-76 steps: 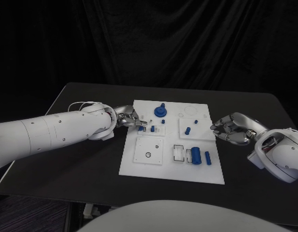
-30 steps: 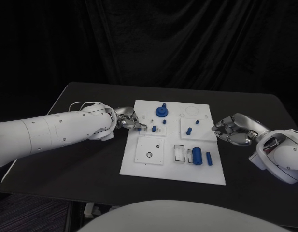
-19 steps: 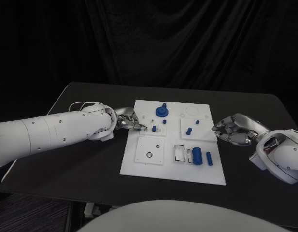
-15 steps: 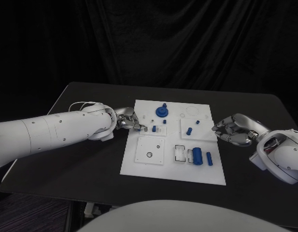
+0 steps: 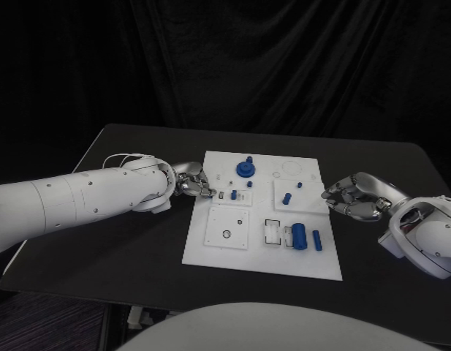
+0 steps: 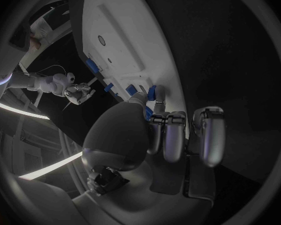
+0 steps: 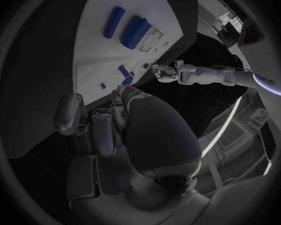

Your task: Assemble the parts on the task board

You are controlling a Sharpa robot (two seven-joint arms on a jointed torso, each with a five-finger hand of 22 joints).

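The white task board (image 5: 225, 252) lies mid-table. On it are a round blue part with a knob (image 5: 244, 170), a thick blue cylinder (image 5: 298, 235), a slim blue pin (image 5: 317, 239) and several small blue pegs (image 5: 286, 197). My left hand (image 5: 196, 184) reaches over the board's left edge and pinches a small blue part (image 5: 222, 194) between thumb and a finger, close to an upright blue peg (image 5: 234, 194). The pinched blue part (image 6: 147, 112) sits at the fingertips (image 6: 157, 103) over the board (image 6: 115, 35). My right hand (image 5: 351, 196) hovers at the board's right edge, fingers (image 7: 103, 130) curled in and holding nothing.
The black table (image 5: 110, 248) extends around the board on all sides. A square inset with a small ring hole (image 5: 225, 234) and white slotted fittings (image 5: 273, 232) lie on the board's near half.
The left hand's fingertips, with the small blue part, have drawn back slightly toward the board's left edge. The right hand stays in place.
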